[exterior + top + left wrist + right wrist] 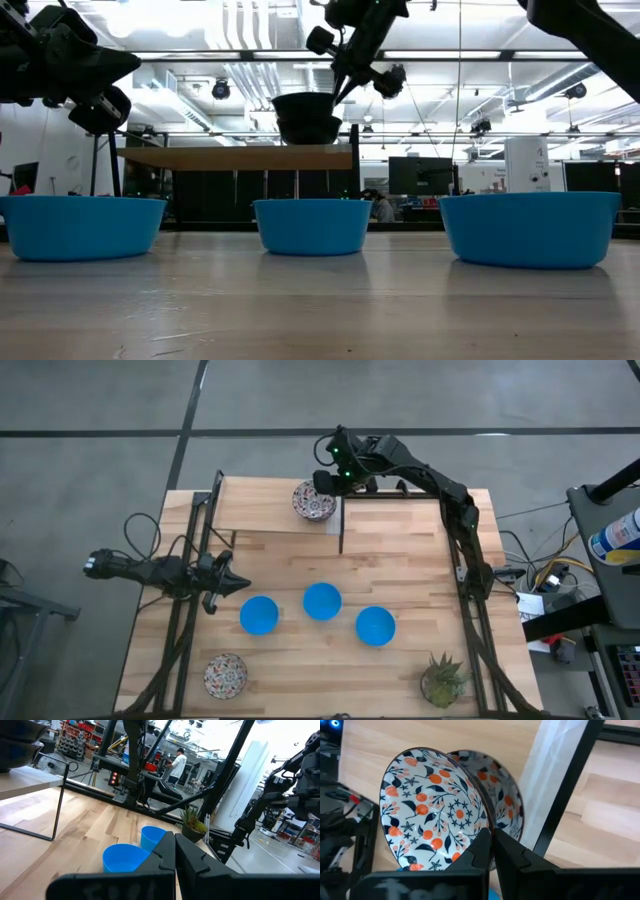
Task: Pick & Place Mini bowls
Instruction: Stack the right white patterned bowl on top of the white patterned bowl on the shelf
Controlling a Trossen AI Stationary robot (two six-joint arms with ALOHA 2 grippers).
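Observation:
Two white patterned mini bowls [315,501] sit stacked on the raised wooden shelf [255,505] at the table's far side; in the low view they are a dark pair [308,118]. My right gripper [491,836] is above them, shut on the upper one [432,815]. A third patterned bowl [225,675] rests on the near left corner. Three blue bowls [259,614], [322,601], [375,626] stand in a row on the table. My left gripper [238,583] hovers shut, just left of the blue row. My right gripper pinches the upper patterned bowl by its rim [485,822], one finger inside the bowl and one outside, between it and the lower bowl [507,795]. The fingers come slanting down from above. Whether the upper bowl rests in the lower one or hangs just over it cannot be told.
A small green potted plant [443,680] stands at the near right corner. Black frame bars [341,525] edge the shelf, and one post [570,795] runs close beside the stacked bowls. Bare wood lies between the shelf and the blue row.

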